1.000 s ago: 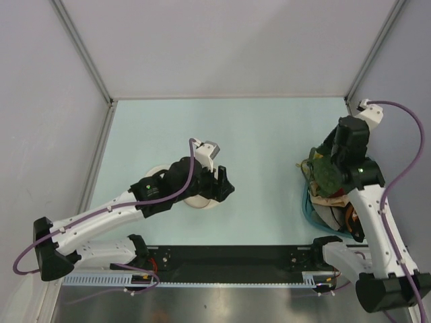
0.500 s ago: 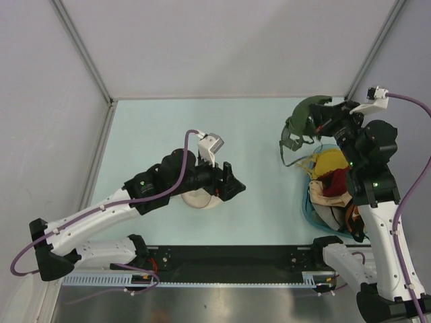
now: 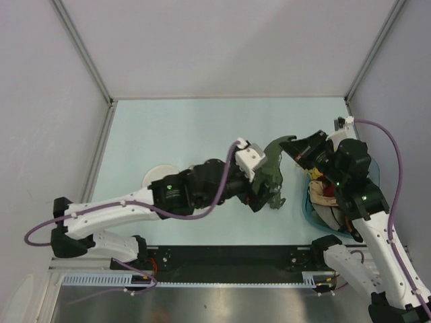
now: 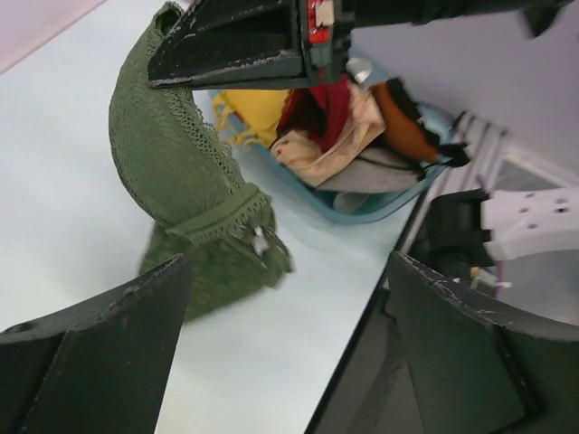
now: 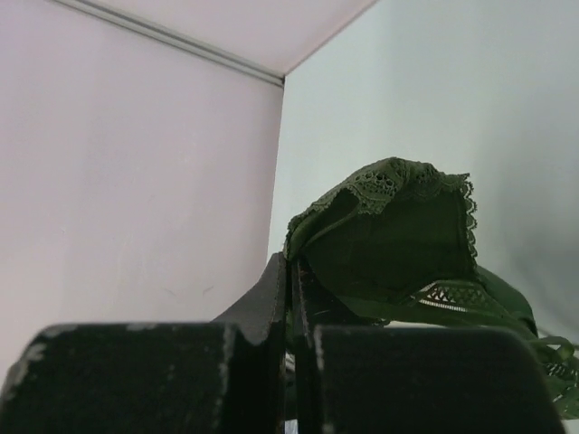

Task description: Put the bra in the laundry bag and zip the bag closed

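Note:
The dark olive-green bra [image 3: 273, 169] hangs from my right gripper [image 3: 291, 149], which is shut on its top edge just left of the blue tub. In the right wrist view the bra [image 5: 398, 226] droops past the closed fingers [image 5: 291, 271]. My left gripper [image 3: 264, 197] is open, right beside the bra's lower part; in the left wrist view the bra [image 4: 176, 181] hangs ahead of and between the spread jaws [image 4: 288, 298], not touching them. The cream-white laundry bag [image 3: 156, 176] lies on the table at the left, mostly hidden behind my left arm.
A translucent blue tub [image 3: 311, 210] with yellow, red, orange and beige garments [image 4: 353, 136] stands at the right, under my right arm. The black front rail [image 3: 229, 256] runs along the near table edge. Grey walls enclose the table.
My left arm has swung right, off the laundry bag and over to the bra. My right gripper has carried the bra from the back right toward the table's middle.

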You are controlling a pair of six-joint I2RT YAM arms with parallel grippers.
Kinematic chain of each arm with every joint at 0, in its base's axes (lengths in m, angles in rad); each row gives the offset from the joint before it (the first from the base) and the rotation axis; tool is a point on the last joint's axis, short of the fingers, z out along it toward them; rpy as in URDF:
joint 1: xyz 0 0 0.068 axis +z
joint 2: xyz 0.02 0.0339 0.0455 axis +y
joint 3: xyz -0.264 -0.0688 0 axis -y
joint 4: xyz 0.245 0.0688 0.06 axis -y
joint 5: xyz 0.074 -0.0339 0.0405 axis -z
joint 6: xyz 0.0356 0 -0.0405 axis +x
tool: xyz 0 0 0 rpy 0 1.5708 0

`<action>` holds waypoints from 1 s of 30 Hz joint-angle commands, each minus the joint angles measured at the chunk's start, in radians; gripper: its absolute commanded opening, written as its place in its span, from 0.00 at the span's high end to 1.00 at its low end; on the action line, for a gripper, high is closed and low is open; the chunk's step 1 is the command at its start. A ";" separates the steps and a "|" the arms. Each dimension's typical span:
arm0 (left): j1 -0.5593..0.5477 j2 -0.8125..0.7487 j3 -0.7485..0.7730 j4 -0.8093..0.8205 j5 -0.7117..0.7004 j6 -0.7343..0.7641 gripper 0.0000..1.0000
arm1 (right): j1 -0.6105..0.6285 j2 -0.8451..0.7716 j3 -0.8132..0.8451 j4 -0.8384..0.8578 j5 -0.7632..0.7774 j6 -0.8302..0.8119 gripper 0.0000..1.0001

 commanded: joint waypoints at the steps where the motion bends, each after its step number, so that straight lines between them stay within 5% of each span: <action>1: -0.053 0.083 0.023 0.023 -0.222 0.044 0.06 | 0.065 -0.079 -0.049 -0.039 0.087 0.147 1.00; 11: -0.047 0.195 0.042 0.054 -0.366 -0.020 0.10 | 0.159 -0.166 -0.126 -0.066 0.090 0.236 1.00; 13: -0.039 0.228 0.066 0.025 -0.397 -0.023 0.19 | 0.164 -0.189 -0.133 -0.072 0.072 0.239 1.00; 17: 0.005 0.242 0.101 -0.014 -0.358 -0.043 0.52 | 0.165 -0.228 -0.152 -0.102 0.047 0.216 1.00; 21: 0.063 0.248 0.112 -0.027 -0.244 -0.059 0.98 | 0.162 -0.261 -0.184 -0.112 0.041 0.172 0.90; 24: 0.114 0.263 0.153 -0.061 -0.128 -0.073 1.00 | 0.161 -0.251 -0.153 -0.174 0.064 0.054 0.65; 25: 0.125 0.263 0.165 -0.064 -0.097 -0.078 1.00 | 0.161 -0.246 -0.112 -0.203 0.107 0.017 0.48; 28: 0.160 0.243 0.199 -0.064 0.038 -0.125 1.00 | 0.159 -0.214 -0.048 -0.314 0.171 -0.136 0.27; 30: 0.182 0.223 0.198 -0.032 0.145 -0.162 1.00 | 0.159 -0.191 0.009 -0.387 0.199 -0.218 0.21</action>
